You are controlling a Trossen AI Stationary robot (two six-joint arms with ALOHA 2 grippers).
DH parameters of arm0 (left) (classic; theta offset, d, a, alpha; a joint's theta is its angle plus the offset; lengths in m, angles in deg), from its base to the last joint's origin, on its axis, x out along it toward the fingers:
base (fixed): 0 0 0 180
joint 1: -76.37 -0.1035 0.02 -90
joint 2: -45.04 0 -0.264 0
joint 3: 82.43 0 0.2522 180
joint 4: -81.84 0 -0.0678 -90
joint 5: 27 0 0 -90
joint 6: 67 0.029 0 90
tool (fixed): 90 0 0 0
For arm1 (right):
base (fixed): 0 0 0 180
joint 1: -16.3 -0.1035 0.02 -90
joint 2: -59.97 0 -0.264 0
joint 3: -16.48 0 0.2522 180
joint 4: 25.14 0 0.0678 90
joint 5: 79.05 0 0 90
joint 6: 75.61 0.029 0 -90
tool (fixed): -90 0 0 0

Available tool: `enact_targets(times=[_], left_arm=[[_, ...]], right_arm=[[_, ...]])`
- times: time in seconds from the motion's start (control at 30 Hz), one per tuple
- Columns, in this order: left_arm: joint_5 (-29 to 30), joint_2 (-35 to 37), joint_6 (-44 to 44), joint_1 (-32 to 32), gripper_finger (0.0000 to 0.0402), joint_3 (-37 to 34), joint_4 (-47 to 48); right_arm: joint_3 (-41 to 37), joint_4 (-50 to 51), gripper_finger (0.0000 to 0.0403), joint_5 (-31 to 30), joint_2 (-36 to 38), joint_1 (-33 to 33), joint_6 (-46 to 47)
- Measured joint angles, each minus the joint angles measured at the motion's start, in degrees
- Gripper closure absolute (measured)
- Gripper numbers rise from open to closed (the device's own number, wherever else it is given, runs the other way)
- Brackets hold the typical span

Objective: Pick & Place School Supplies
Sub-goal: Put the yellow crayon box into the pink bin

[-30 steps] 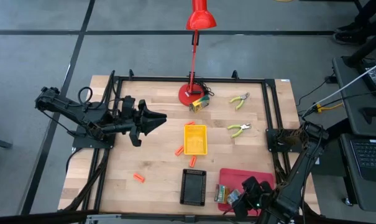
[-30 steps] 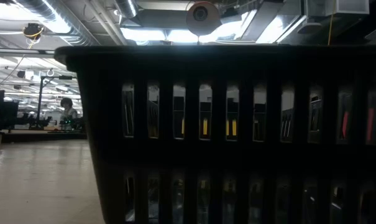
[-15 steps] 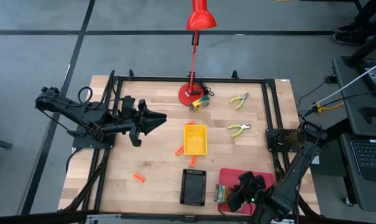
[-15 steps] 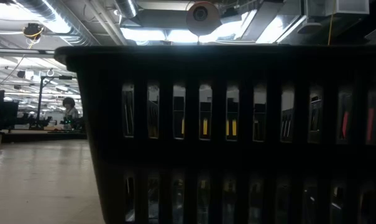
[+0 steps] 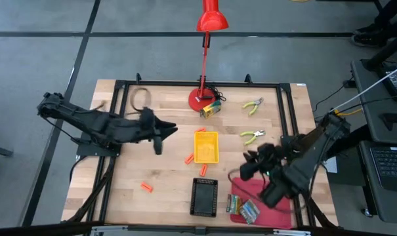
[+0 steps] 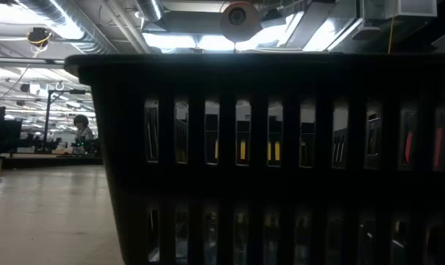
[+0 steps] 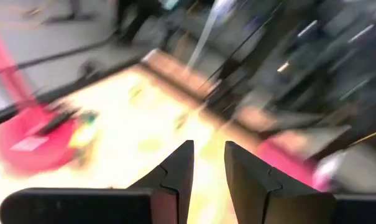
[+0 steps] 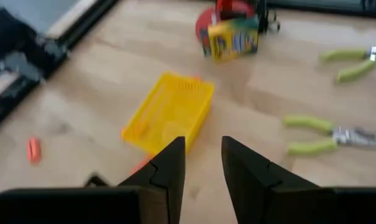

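Four short orange sticks lie on the wood: one (image 5: 146,187) toward the near left, three around the yellow tray (image 5: 206,147). Two pliers (image 5: 253,105) (image 5: 252,136) lie at the far right. One printed box (image 5: 211,109) stands by the lamp base; two more (image 5: 234,203) (image 5: 249,211) lie in the red tray (image 5: 267,208). My left gripper (image 5: 170,127) hovers left of the yellow tray, open and empty. My right gripper (image 5: 246,165) is open and empty between the red tray and the yellow tray (image 8: 169,112), with the near pliers (image 8: 327,134) ahead of it.
A black tray (image 5: 203,196) sits at the near edge; its slotted wall (image 6: 281,147) fills the low view. The red desk lamp's base (image 5: 201,99) stands at the far middle. A black frame (image 5: 185,83) rims the table. Bare wood lies at the left.
My right gripper has risen from the red tray at the near edge and swung toward the far edge, now over the wood near the yellow tray; the boxes stay in the red tray. My left arm has stretched a little toward the right and turned.
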State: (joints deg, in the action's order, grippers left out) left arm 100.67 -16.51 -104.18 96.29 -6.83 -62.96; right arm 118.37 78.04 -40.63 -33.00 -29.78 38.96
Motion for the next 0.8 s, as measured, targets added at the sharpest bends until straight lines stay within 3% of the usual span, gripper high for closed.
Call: enact_targets(times=[0.17,0.27,0.37,0.43,0.67,0.8], left_arm=[[-3.7,-5.4,1.1,-5.4,0.0294,-0.1,9.9],[-3.1,-9.2,6.2,-9.0,0.0272,-0.5,9.3],[-0.6,-12.9,18.6,-11.3,0.0253,-3.2,-2.8],[-4.7,-15.7,23.2,-14.2,0.0244,-5.2,-10.3],[-12.9,-23.8,24.0,-25.1,0.0233,-11.7,-21.0],[-21.3,-28.0,24.8,-31.0,0.0233,-12.2,-26.2]], right_arm=[[-0.5,0.1,0.0296,-1.4,5.0,3.7,-4.2],[-0.5,0.0,0.0295,-2.6,7.7,4.6,-5.9],[-0.5,0.0,0.0296,-3.4,9.6,5.3,-7.4],[-0.5,0.0,0.0295,-3.5,10.3,5.7,-8.6],[-0.5,-0.1,0.0295,-3.2,10.5,6.0,-9.4],[-0.5,0.1,0.0295,-3.1,10.5,6.0,-9.2]])
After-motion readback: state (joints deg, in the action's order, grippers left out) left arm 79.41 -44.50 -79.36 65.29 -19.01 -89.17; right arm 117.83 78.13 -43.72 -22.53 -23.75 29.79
